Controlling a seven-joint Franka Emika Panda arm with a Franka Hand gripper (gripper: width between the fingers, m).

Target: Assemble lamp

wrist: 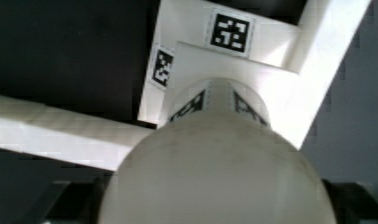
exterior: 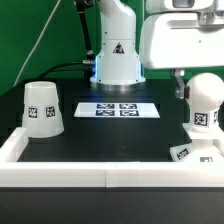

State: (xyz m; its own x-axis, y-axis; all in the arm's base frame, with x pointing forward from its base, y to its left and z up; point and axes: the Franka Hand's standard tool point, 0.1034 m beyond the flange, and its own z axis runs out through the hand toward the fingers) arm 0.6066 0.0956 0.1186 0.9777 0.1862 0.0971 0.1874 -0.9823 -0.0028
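Observation:
The white rounded bulb is at the exterior view's right, upright between my fingers, its tag facing the camera. My gripper is shut on the bulb and holds it in the top of the square stepped base, which lies in the front right corner. In the wrist view the bulb fills the middle, with a dark finger on each side and the tagged base beyond it. The truncated-cone shade stands apart at the exterior view's left.
The marker board lies at the back middle in front of the white robot pedestal. A raised white wall borders the black table; it shows in the wrist view beside the base.

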